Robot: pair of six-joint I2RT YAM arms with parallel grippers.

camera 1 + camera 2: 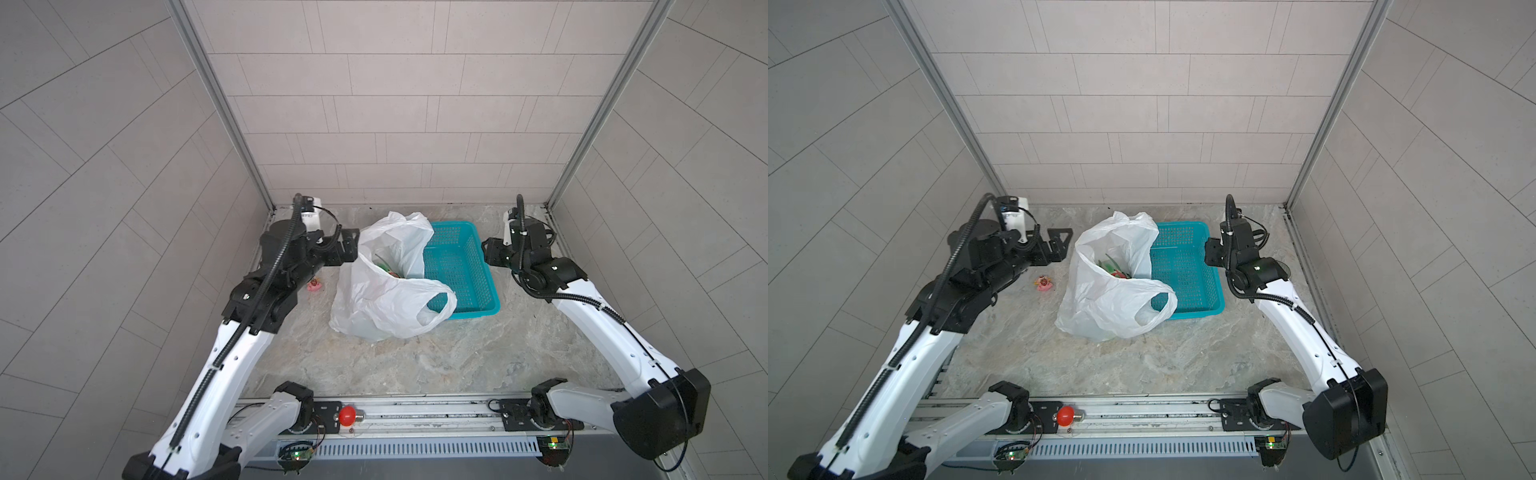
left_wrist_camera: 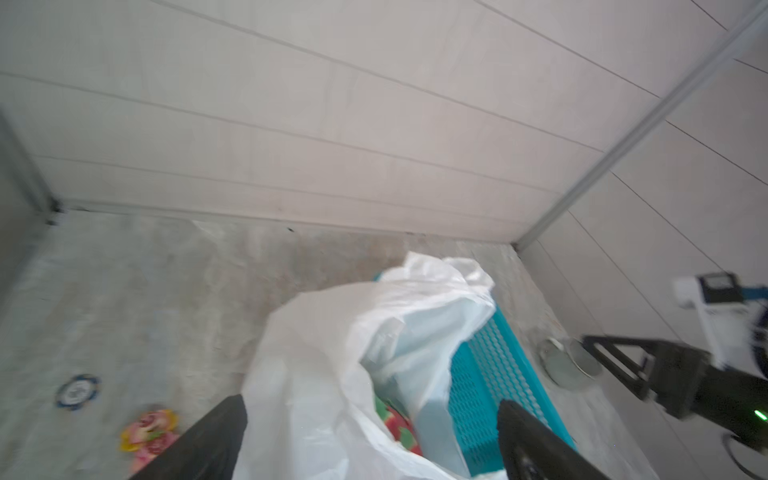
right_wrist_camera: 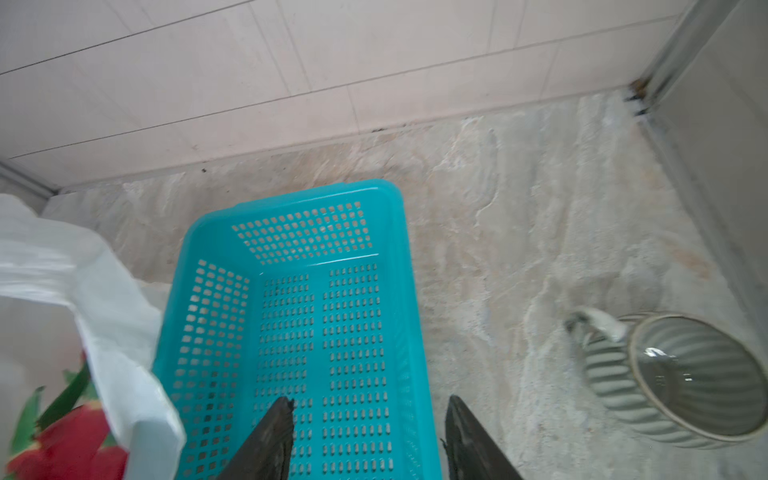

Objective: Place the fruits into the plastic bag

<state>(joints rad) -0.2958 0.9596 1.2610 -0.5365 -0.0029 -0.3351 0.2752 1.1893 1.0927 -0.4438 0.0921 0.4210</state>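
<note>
The white plastic bag [image 1: 386, 299] [image 1: 1108, 299] stands open at mid-table, leaning against the basket. Inside its mouth lies a red dragon fruit with green tips [image 1: 388, 270] [image 1: 1116, 271] [image 2: 397, 424] [image 3: 70, 436]; the rest of the bag's inside is hidden by folds. My left gripper [image 1: 352, 246] [image 1: 1061, 247] [image 2: 371, 403] hovers open at the bag's [image 2: 316, 374] left edge, its fingers wide apart and holding nothing. My right gripper [image 1: 488, 251] [image 1: 1210, 251] [image 3: 370, 400] is open and empty over the basket's right rim, beside the bag [image 3: 62, 291].
The teal perforated basket [image 1: 492, 305] [image 1: 1219, 307] [image 2: 482, 395] [image 3: 316, 195] shows nothing inside. A small pink-yellow trinket [image 1: 314, 285] [image 1: 1043, 283] [image 2: 149, 432] and a blue-white chip [image 2: 77, 390] lie left of the bag. A grey ribbed cup [image 3: 685, 378] sits at the right. A red bulb [image 1: 348, 415] rests on the front rail.
</note>
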